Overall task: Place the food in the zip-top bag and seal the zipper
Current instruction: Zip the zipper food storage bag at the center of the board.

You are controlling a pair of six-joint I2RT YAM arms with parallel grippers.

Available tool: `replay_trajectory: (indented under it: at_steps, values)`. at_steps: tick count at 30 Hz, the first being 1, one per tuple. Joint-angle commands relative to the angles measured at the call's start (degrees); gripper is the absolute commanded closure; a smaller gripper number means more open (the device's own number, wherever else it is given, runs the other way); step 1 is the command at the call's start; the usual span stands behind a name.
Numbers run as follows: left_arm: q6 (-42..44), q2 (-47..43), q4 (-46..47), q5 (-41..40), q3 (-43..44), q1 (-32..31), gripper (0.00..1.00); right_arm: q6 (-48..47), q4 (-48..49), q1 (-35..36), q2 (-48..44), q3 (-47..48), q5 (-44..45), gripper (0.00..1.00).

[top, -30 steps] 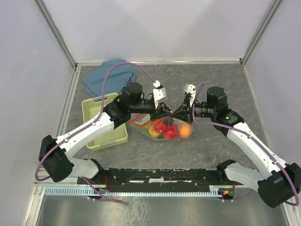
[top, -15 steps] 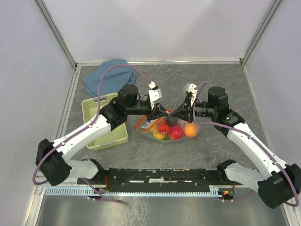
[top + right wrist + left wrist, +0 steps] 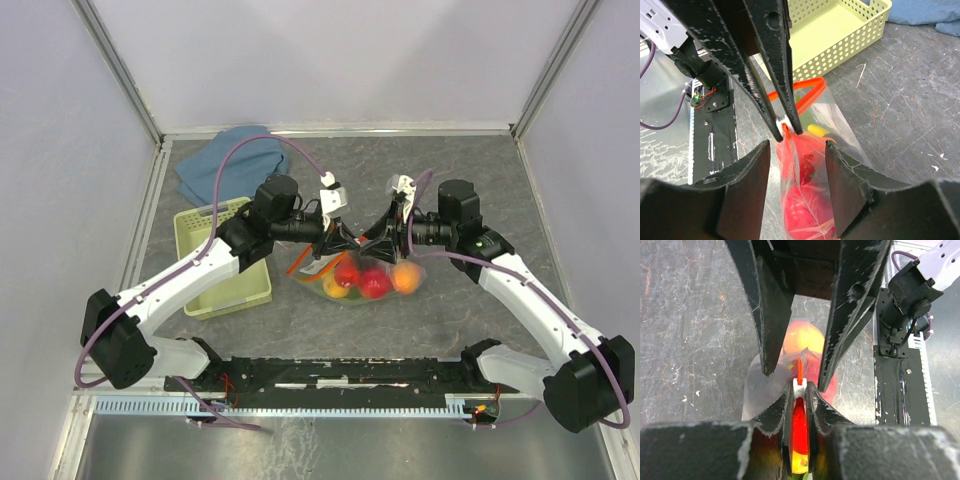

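The zip-top bag (image 3: pixel 362 290) hangs at mid-table between my two grippers, holding the food: two red pieces (image 3: pixel 375 282), an orange one (image 3: pixel 405 277) and a yellow one (image 3: pixel 335 290). My left gripper (image 3: pixel 352 243) is shut on the white slider (image 3: pixel 799 386) of the red-orange zipper (image 3: pixel 800 369). My right gripper (image 3: pixel 378 243) faces it, open. In the right wrist view its fingers (image 3: pixel 747 190) stand on either side of the bag (image 3: pixel 807 200) without pinching it. The left gripper's fingertips (image 3: pixel 790 117) pinch the slider just ahead.
A pale green basket (image 3: pixel 215 225) stands left of the bag, under the left arm. A blue cloth (image 3: pixel 225 160) lies at the back left. Both arm bases and a black rail (image 3: pixel 340 372) run along the near edge.
My right gripper has opened and let go of the bag's edge. My left gripper, still shut on the slider, has barely moved and stays close to the right gripper.
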Motion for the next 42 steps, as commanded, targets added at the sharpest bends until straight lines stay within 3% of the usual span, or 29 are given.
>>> replay_trajectory:
  at_steps: [1,4,8,9,13,18,24,36,40,42]
  values:
    - [0.75,-0.62,0.75,2.05,3.47,-0.45,0.97,-1.18,1.87,-0.15,1.68,2.90,-2.27,0.44]
    - [0.88,-0.38,0.34,2.48,3.98,-0.73,0.97,-1.13,2.04,-0.11,2.45,3.04,-2.15,0.52]
    - [0.93,-0.48,-0.59,1.56,3.92,-0.93,0.97,-1.34,2.74,-0.16,1.74,2.83,0.48,0.95]
    - [0.83,-0.71,-0.93,0.57,3.68,-0.98,0.97,-1.32,2.97,-0.24,1.28,2.68,1.26,0.97]
    - [-0.24,-2.98,-1.62,-3.38,1.74,-0.94,0.97,0.55,4.91,-1.11,-1.13,1.68,2.60,0.98]
    - [-1.78,-4.79,-1.48,-7.67,-0.68,-0.93,0.97,7.95,14.21,-4.26,-3.61,-1.26,3.37,0.98]
    - [-1.95,-4.93,-1.29,-11.31,-3.12,-0.70,0.97,12.10,16.31,-6.76,-5.54,-1.42,4.03,0.98]
    - [0.33,-7.76,-3.07,-20.98,-4.30,1.25,0.97,14.51,12.40,-11.08,-10.14,-2.46,14.27,0.98]
    - [0.57,-6.57,-5.67,-17.71,-0.65,1.26,0.97,14.14,10.10,-11.09,-10.13,-1.59,11.00,0.98]
    - [0.83,-5.46,-7.25,-15.00,2.04,1.18,0.97,14.39,8.95,-11.11,-9.50,-0.97,8.57,0.91]
